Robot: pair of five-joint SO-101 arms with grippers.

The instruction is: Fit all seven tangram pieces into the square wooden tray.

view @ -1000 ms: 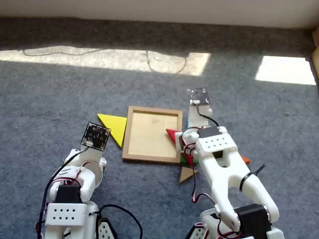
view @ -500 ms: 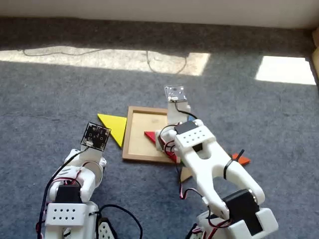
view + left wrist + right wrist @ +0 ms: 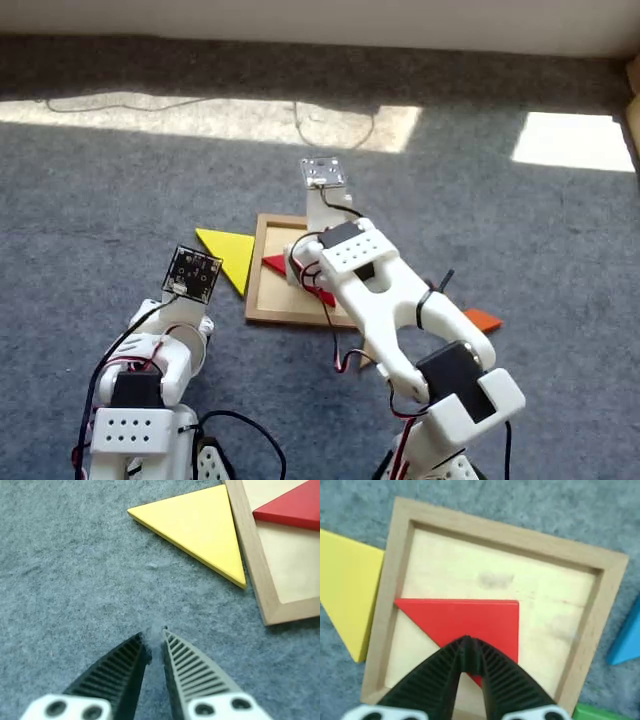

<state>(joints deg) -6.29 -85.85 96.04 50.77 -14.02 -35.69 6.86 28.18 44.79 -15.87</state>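
Red against pale wood: the red triangle (image 3: 465, 617) was held low over the tray (image 3: 506, 536) by the right gripper (image 3: 466, 645), its jaws pressed together on the piece's edge. One tip of the piece was seen at the rim on the side nearest the yellow triangle (image 3: 200, 530).

If the piece were let go there, it was judged likely to be left propped on the rim rather than flat. A thin pinch on a slanted edge could also be lost, and the piece dropped askew. Set mid-tray instead of into a corner, it could leave the others short of room.

The left gripper (image 3: 152, 637) was held over the carpet (image 3: 120, 190) near the yellow triangle, its jaws all but together on nothing. A blue piece (image 3: 626, 645), a green piece (image 3: 595, 714) and an orange piece (image 3: 482, 320) were left outside the tray.

No worktop was used. Everything was laid on grey-blue carpet, whose soft pile could let the tray be shoved. Sun patches (image 3: 570, 140), a cable (image 3: 300, 120) and a pale wall (image 3: 300, 18) were seen beyond.
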